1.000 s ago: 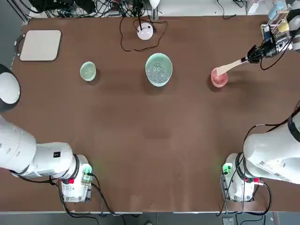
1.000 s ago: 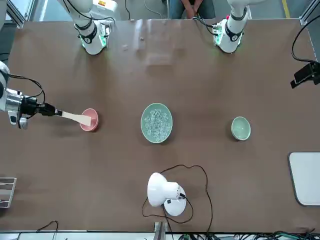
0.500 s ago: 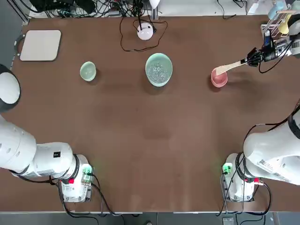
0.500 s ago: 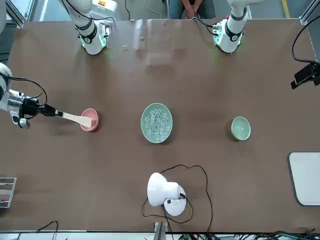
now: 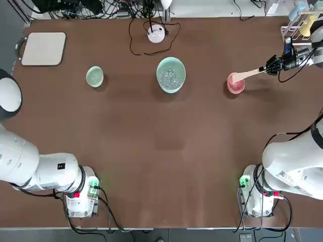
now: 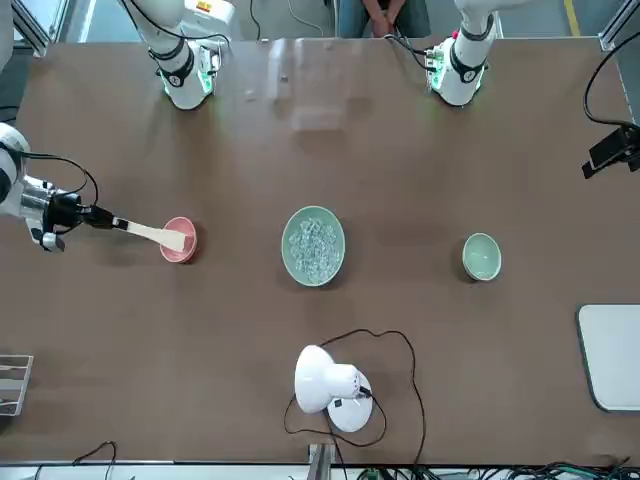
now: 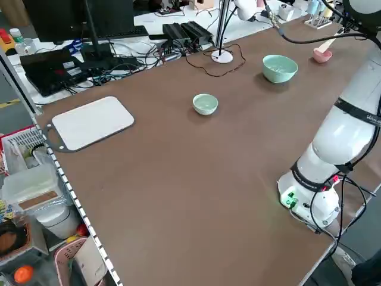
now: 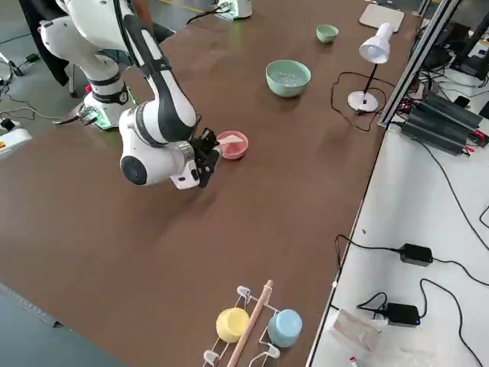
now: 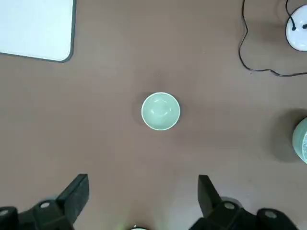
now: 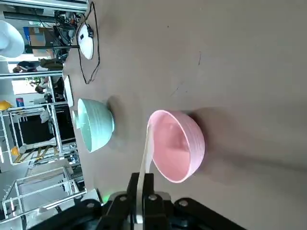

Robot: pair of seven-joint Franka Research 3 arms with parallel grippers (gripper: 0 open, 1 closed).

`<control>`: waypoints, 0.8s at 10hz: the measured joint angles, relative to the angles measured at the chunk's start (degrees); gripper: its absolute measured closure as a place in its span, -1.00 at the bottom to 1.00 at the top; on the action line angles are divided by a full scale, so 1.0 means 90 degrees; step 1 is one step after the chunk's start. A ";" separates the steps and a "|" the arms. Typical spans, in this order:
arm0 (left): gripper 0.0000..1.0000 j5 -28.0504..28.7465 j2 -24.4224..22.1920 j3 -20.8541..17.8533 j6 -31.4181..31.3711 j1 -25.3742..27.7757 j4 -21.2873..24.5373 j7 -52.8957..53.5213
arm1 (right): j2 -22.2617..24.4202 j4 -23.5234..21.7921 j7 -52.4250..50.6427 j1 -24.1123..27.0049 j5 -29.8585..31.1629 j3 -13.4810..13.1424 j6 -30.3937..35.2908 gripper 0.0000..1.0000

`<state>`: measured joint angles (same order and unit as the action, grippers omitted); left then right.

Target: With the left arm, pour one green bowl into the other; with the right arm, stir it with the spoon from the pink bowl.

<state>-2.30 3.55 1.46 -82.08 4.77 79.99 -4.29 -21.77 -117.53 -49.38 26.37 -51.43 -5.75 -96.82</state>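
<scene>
Spoon (image 10: 147,158), pale tan, w/ flat handle

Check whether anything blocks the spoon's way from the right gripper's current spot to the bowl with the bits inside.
Only the wall of the pink bowl is in the way: the spoon, in the right gripper, dips inside it. Beyond that, nothing visible stands before the mint-green bowl.

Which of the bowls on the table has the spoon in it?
The small pink bowl: the spoon, gripped by the right gripper, reaches into it; neither green bowl has one.
</scene>
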 joint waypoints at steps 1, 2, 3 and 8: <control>-1.00 0.0001 0.0000 -0.0001 0.0000 0.0001 0.0000 0.0000 | -0.0009 -0.0010 -0.0007 0.0000 -0.0007 0.0004 0.0000 0.89; -1.00 0.0001 0.0000 -0.0002 0.0000 0.0003 0.0000 0.0000 | -0.0037 -0.0013 -0.0017 0.0000 -0.0013 0.0005 0.0000 0.89; -1.00 0.0001 0.0000 -0.0002 -0.0001 0.0003 0.0000 0.0000 | -0.0082 -0.0014 -0.0030 0.0000 -0.0034 0.0007 -0.0001 0.89; -1.00 0.0001 0.0000 -0.0003 -0.0001 0.0004 0.0000 0.0000 | -0.0239 -0.0016 -0.0206 0.0001 -0.0103 0.0011 0.0000 0.89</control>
<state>-2.29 3.55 1.43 -82.09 4.80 79.99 -4.29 -23.92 -117.67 -51.23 26.38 -52.35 -5.65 -96.82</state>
